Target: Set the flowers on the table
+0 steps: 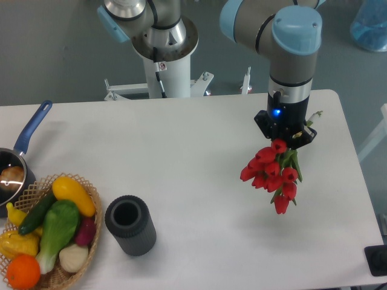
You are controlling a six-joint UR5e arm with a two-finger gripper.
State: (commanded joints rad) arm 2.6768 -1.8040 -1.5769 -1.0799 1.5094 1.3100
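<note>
Arm: one UR5e arm (pixel 284 36) coming down from the top of the frame over the right side of the worktop (pixel 193 157).

Gripper: one gripper (pixel 285 140), clenched around the stems of the flowers. The fingers themselves are mostly hidden behind the blooms, but the bunch is clearly hanging off it. A small blue light glows on the wrist just above.

Flowers: one bunch of red tulips (pixel 272 172), roughly eight heads, hard to count exactly since they overlap. There are green leaves mixed in, and a bit of green stem pokes out on the right of the gripper.

Where the flowers are: over the right part of the worktop, below the gripper. Can't tell if the lowest bloom touches the surface or not.

Which way they point: long axis runs from the upper right at the gripper down to the lower left-ish, stems up, heads down toward the camera side.

Cup thing: one dark grey cylinder (pixel 130 225), open top, standing upright at lower left of centre, well apart from the flowers.

Basket: one wicker basket (pixel 92 232) at the bottom left, just beside the cylinder, stuffed with fake veg and fruit.

Pan: one pan with a blue handle (pixel 33 127) on the left edge, touching the basket's far side.
</note>
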